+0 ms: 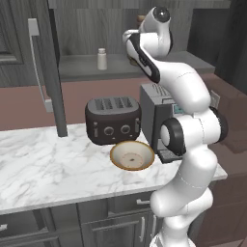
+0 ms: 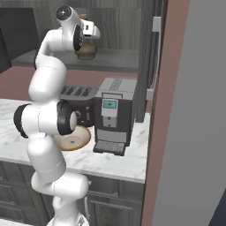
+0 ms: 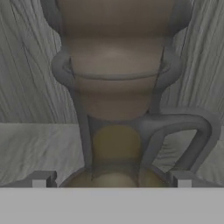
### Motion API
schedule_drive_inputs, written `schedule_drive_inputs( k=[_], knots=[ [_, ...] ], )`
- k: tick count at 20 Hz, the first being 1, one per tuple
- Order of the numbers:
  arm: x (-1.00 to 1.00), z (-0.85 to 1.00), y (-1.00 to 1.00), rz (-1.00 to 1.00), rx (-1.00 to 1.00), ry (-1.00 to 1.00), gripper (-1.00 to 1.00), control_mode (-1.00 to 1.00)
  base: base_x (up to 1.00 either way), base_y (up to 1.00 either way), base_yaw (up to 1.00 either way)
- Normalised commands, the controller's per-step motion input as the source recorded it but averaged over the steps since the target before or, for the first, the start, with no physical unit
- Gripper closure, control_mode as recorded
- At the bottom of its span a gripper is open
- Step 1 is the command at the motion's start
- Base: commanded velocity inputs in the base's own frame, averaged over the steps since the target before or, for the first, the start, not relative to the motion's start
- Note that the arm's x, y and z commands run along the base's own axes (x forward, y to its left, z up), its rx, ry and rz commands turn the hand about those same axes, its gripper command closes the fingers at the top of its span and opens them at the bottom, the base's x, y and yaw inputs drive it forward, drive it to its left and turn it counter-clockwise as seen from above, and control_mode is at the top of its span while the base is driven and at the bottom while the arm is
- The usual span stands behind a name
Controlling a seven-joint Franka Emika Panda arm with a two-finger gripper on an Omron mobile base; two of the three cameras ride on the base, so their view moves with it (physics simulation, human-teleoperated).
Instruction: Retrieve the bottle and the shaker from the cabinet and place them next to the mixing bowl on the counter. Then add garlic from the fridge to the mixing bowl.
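A brown bottle [image 3: 114, 87] with a grey looped handle stands on the cabinet shelf, very close in the hand view. My gripper [image 3: 111, 179] is open, and its fingertips [image 3: 41, 178] straddle the bottle's rounded base without gripping it. From the right base view the bottle [image 2: 86, 49] sits just under my raised hand. On the same shelf, well to the left, stands the white shaker [image 1: 102, 59]. The mixing bowl [image 1: 132, 155], tan with a pale inside, rests on the marble counter [image 1: 43, 164] in front of the toaster. The garlic is out of view.
A black toaster [image 1: 113, 120] and a grey coffee machine [image 1: 157, 120] stand behind the bowl. The open cabinet door [image 1: 48, 72] hangs at the left of the shelf. Bare marble stretches left of the bowl.
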Motion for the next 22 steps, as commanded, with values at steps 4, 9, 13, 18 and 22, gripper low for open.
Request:
schedule_drive_inputs(
  k=[4, 9, 13, 18, 22],
  knots=[
    [0.17, -0.03, 0.0, -0.15, 0.0, 0.0, -1.0, -1.0, 0.0, 0.0, 0.0],
    [0.17, 0.0, 0.02, -0.1, 0.0, 0.0, -1.0, -1.0, 0.0, 0.0, 0.0],
    [0.03, 0.0, 0.0, 0.0, 0.0, 0.0, -1.0, -1.0, 0.0, 0.0, 0.0],
    [0.0, 0.0, 0.0, 0.0, 0.0, 0.0, -1.0, -1.0, 0.0, 0.0, 0.0],
    [0.0, 0.0, 0.0, 0.01, 0.01, 0.0, -1.0, -1.0, 0.0, 0.0, 0.0]
  ],
)
